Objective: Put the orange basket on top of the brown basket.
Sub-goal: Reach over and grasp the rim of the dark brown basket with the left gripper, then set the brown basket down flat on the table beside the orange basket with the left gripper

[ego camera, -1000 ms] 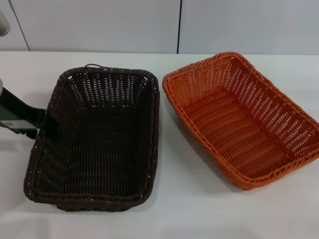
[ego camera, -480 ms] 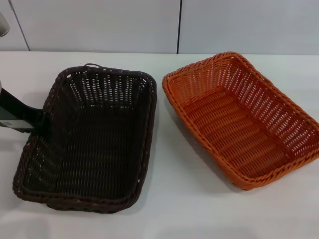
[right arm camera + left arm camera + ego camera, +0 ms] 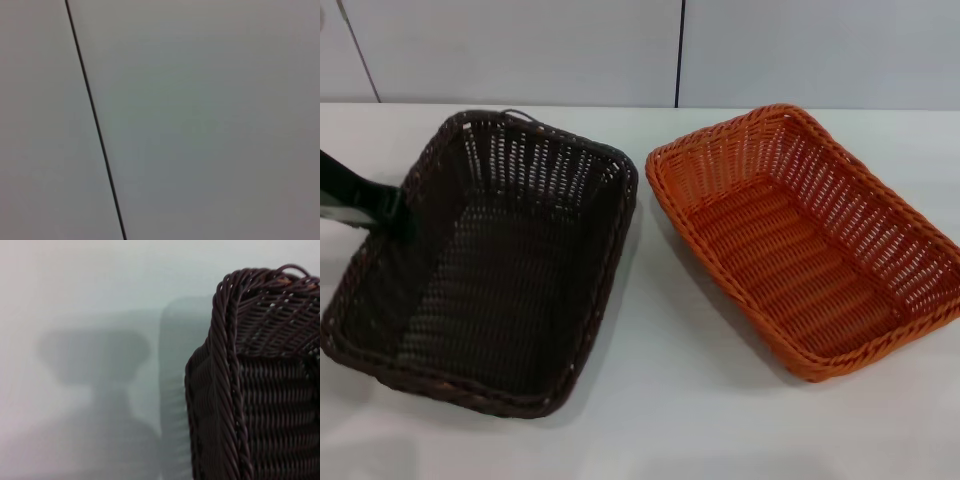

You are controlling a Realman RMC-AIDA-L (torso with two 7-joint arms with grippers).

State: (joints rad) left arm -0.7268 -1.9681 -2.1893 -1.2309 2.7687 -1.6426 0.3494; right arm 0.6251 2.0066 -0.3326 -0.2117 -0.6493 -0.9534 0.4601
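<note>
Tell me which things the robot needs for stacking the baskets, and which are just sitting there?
Needed:
- orange basket, sitting on the table to the robot's right
- brown basket, tilted
- left gripper, at the brown basket's left rim

Just there:
- white table
- wall panels behind

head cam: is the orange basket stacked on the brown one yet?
No: the orange basket sits on the table to the right of the brown basket, with a gap between them, while the left gripper is at the brown basket's left rim.

A white table (image 3: 680,400) stands before pale wall panels (image 3: 520,50).
</note>
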